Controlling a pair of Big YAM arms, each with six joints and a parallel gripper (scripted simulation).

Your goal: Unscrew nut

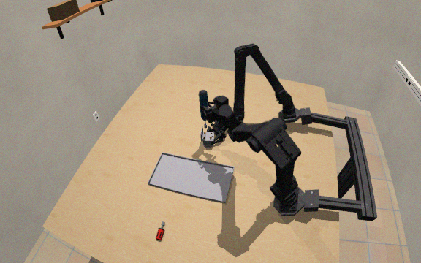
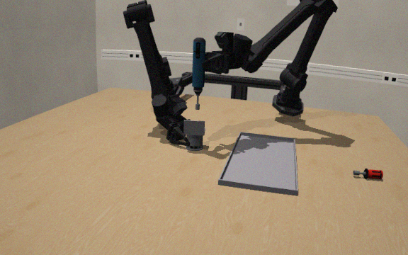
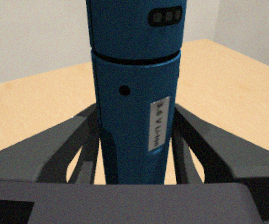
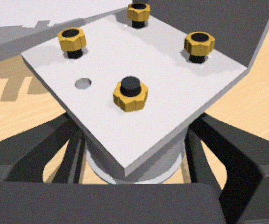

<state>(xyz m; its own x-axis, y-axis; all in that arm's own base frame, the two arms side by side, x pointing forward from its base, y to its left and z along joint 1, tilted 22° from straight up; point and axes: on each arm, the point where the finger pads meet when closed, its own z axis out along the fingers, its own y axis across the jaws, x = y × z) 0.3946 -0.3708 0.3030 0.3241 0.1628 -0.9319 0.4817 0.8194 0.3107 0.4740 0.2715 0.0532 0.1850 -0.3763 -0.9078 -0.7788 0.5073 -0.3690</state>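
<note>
The left gripper point(image 1: 205, 109) point(image 2: 205, 63) point(image 3: 135, 112) is clamped on the dark blue barrel of the electric nut driver point(image 1: 203, 98) point(image 2: 198, 64) point(image 3: 137, 95), whose long axis is near upright, socket pointing down, above and apart from the light grey metal bracket point(image 1: 208, 136) point(image 2: 194, 127) point(image 4: 155, 65). Below it, the right gripper point(image 2: 189, 140) point(image 4: 134, 113) has its fingers closed on the standing grey round joint module point(image 2: 195, 142) point(image 4: 136, 170); between these fingers and above them, I see the low gold hex nut point(image 4: 130, 101) down on the bracket, its black stud sticking up.
</note>
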